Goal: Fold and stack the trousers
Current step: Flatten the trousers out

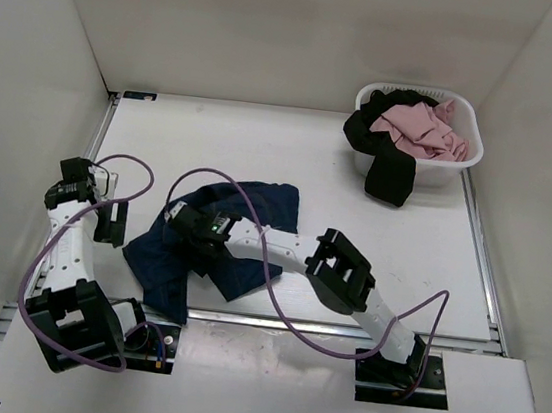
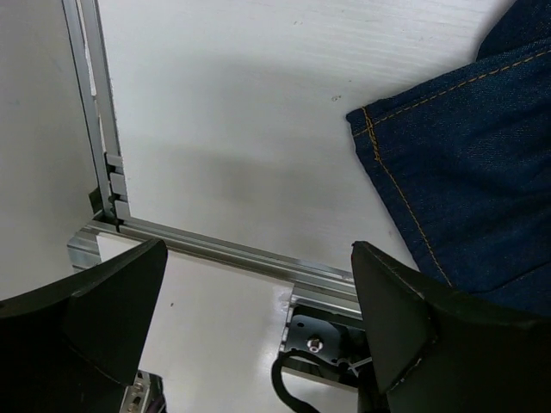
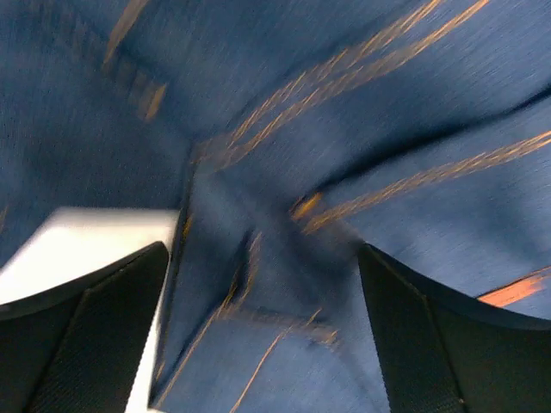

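Note:
The trousers (image 1: 261, 205), dark navy jeans with orange stitching, lie crumpled on the white table near its front edge, left of centre. My right gripper (image 1: 185, 224) is low over their middle. In the right wrist view the gripper (image 3: 263, 254) is open, with blurred denim folds (image 3: 344, 129) spread under both fingers and nothing pinched. My left gripper (image 1: 110, 227) hangs just left of the jeans, apart from them. In the left wrist view the left gripper (image 2: 258, 254) is open and empty above bare table, with a stitched trouser hem (image 2: 465, 155) at the right.
A white basket (image 1: 463, 157) at the back right holds a pink garment (image 1: 424, 129) and a black garment (image 1: 391, 170) that drapes over its rim. An aluminium rail (image 2: 232, 249) runs along the table's front edge. White walls enclose the table on three sides.

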Motion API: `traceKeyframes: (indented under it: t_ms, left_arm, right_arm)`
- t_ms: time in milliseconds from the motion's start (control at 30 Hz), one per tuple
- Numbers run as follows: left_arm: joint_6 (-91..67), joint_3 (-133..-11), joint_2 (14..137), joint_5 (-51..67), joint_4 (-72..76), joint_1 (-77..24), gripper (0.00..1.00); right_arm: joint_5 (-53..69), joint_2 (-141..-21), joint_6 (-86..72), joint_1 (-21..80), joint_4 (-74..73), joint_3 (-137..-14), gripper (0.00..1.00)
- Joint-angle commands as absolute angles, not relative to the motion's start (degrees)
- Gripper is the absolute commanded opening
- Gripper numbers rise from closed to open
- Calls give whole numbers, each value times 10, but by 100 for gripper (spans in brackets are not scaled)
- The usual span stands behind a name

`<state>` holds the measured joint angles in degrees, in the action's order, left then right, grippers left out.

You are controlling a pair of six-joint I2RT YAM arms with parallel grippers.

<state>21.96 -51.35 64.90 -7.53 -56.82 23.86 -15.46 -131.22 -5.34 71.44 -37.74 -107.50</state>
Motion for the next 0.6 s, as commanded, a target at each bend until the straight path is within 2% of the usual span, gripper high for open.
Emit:
traceKeyframes:
  t_ms: [0, 67, 167, 200, 300, 400, 467, 533, 567]
  left_arm:
    - [191, -513, 647, -56, -557, 242, 100]
    - [191, -519, 647, -56, -557, 242, 100]
    - [191, -519, 647, -62, -557, 242, 100]
    - [191, -519, 642, -62, -557, 242, 100]
    - [207, -519, 642, -50, -562, 242, 100]
    - [221, -519, 635, -44, -562, 242, 100]
    - [235, -519, 635, -44, -562, 242, 100]
    - [246, -527, 630, -31, -568, 242, 100]
    - [246, -533, 630, -23, -575, 242, 100]
  right_arm:
    - [-232, -1349, -63, 703, -365, -1140, 91]
    - [-232, -1356, -69, 703, -370, -1149, 84]
    - [-223, -1339, -82, 698, -345, -1123, 59]
    - [-218, -1333, -89, 698, -331, -1115, 37]
    - [-207, -1314, -121, 679, -331, -1110, 3]
    - [-180, -1271, -182, 643, -326, -1092, 0]
    - [-134, -1200, -271, 600, -299, -1035, 0]
    - [-104, -1106, -354, 547, -227, -964, 0]
    - [-86, -1073, -439, 528, -197, -877, 0]
